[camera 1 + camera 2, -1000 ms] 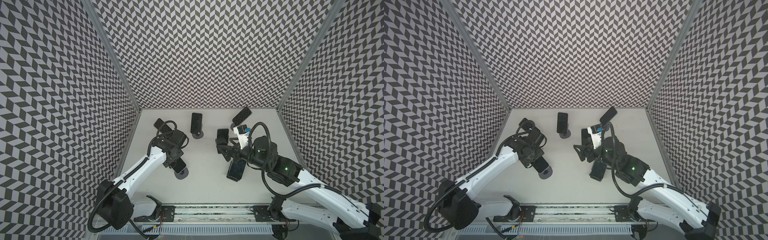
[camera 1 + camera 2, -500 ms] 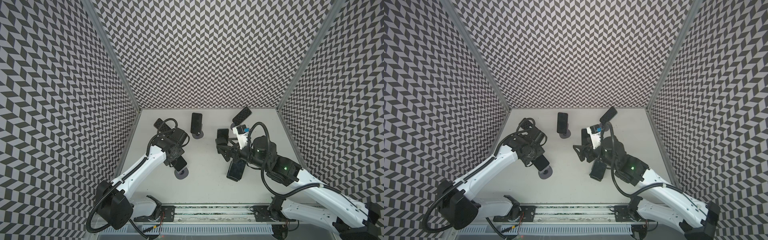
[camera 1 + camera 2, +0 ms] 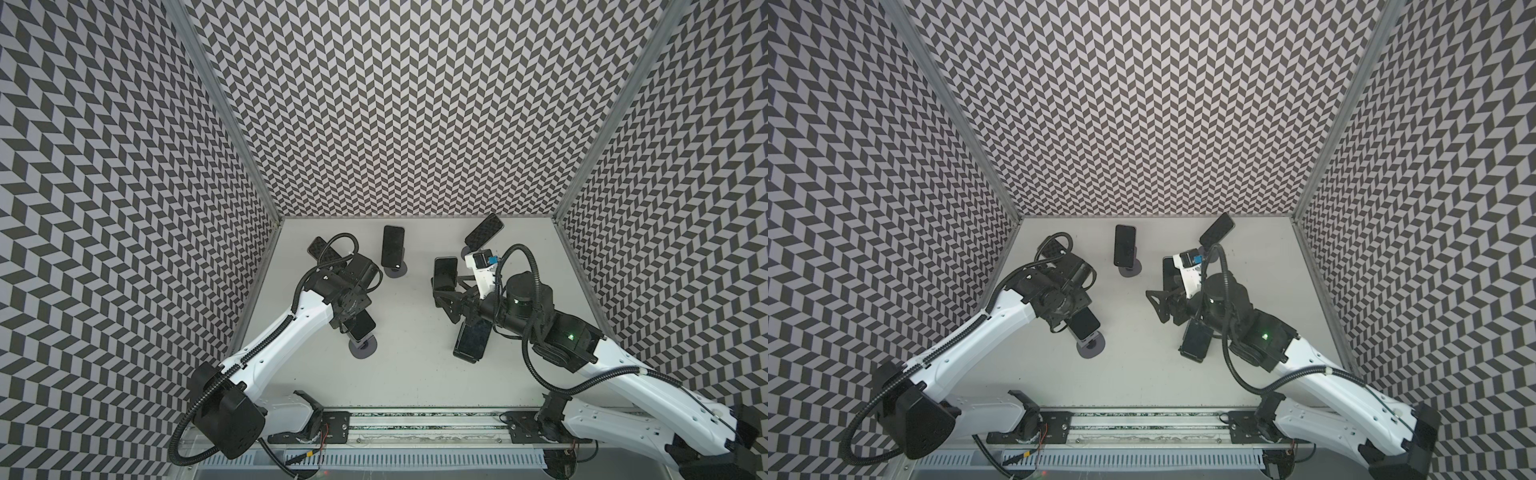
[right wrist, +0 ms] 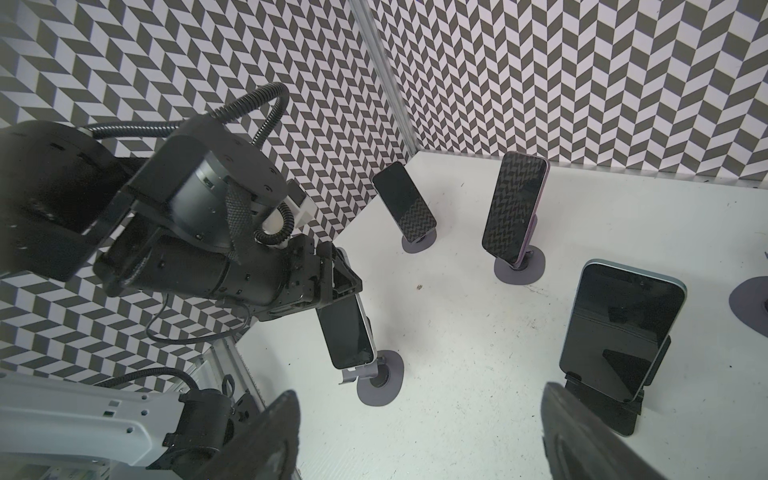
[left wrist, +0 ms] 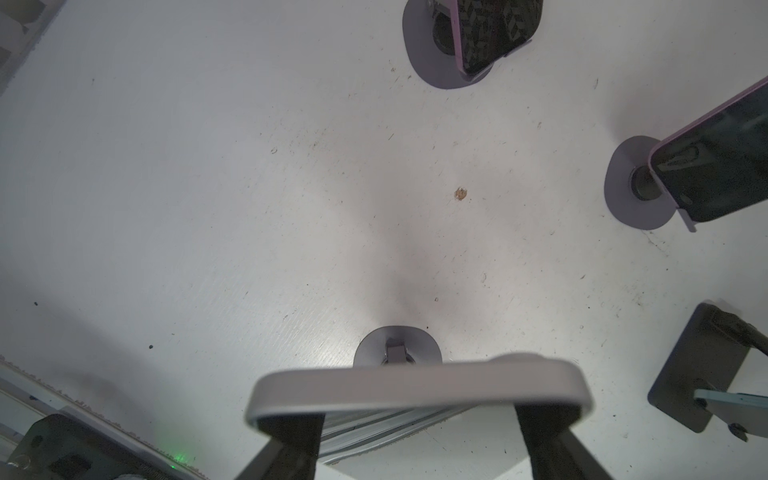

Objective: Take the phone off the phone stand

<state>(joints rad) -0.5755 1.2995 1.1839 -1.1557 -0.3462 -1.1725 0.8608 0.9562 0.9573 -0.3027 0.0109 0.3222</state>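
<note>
desk (image 3: 415, 365) white, scuffed, specked with dirt | walls (image 3: 415, 104) — black-and-white chevron, three sides, metal corner posts (image 3: 233, 124) | left claw (image 5: 417, 415) clamped on phone (image 5: 415, 388) | right claw (image 4: 419, 399) — spread apart

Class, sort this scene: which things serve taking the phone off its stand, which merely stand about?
In the job: left pincer, shut on the silver-edged black phone; its grey round-based stand.
Bystanders include: purple-edged black phone, teal-edged black phone on a black stand, open right pincer.

I list on my screen: chevron-patterned walls (image 3: 395, 104) on three sides, white tabletop (image 3: 415, 365), front mounting rail (image 3: 424, 417), one brown speck (image 5: 461, 193).
</note>
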